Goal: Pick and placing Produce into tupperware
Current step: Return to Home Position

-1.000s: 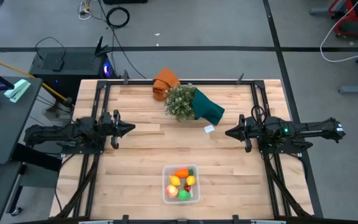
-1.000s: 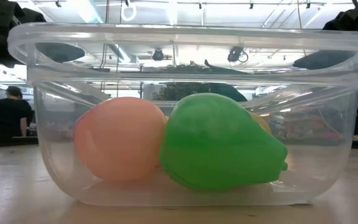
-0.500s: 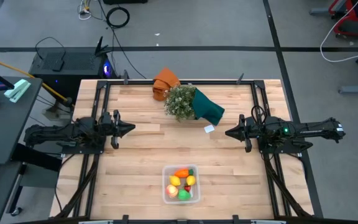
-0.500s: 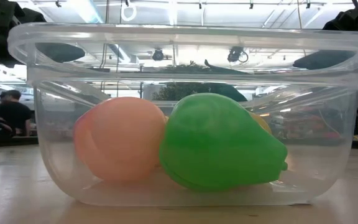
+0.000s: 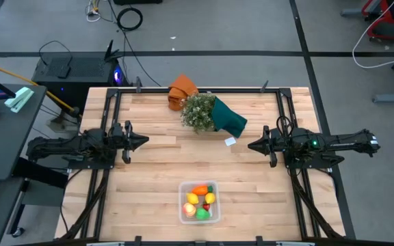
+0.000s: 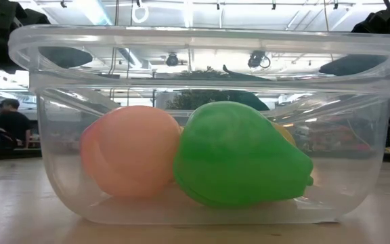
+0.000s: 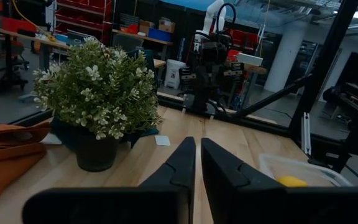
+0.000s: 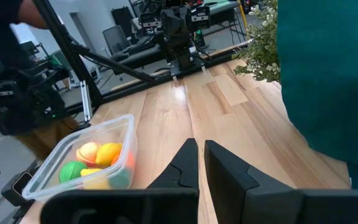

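Note:
The clear tupperware [image 5: 199,201] sits near the table's near edge, its base flat on the wood. Inside it lie a yellow lemon [image 5: 192,199], another lemon [image 5: 209,198], the orange carrot [image 5: 200,190], the peach [image 6: 131,150], a small red berry [image 5: 206,206] and a green piece [image 6: 239,156]. In the right wrist view the tupperware [image 8: 86,163] shows with its fruit. My left gripper [image 5: 144,141] hovers shut over the table's left side. My right gripper [image 5: 250,145] hovers shut over the right side. Both stand well away from the tupperware.
A bushy plant beside a teal cloth [image 5: 211,114] lies near the table's far edge, with an orange cloth [image 5: 180,90] behind it. A small white card [image 5: 230,141] lies near the right gripper. Bare wood spans the middle between the arms. A person [image 6: 11,125] stands in the room beyond.

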Available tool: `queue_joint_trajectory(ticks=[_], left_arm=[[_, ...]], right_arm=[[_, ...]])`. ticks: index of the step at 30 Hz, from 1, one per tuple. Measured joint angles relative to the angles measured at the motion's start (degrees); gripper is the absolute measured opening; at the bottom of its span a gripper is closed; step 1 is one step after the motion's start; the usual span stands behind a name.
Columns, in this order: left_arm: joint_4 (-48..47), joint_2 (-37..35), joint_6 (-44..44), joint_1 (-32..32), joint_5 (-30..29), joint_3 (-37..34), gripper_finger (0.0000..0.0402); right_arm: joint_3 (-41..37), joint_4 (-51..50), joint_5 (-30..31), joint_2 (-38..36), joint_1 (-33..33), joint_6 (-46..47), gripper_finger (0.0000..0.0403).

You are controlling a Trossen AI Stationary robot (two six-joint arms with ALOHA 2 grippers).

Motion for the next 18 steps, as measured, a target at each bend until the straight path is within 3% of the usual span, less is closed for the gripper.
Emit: queue_joint_trajectory(ticks=[18], left_arm=[[0.0,0.0,0.0,0.0,0.02,0.0,0.003]], right_arm=[[0.0,0.0,0.0,0.0,0.0,0.0,0.0]])
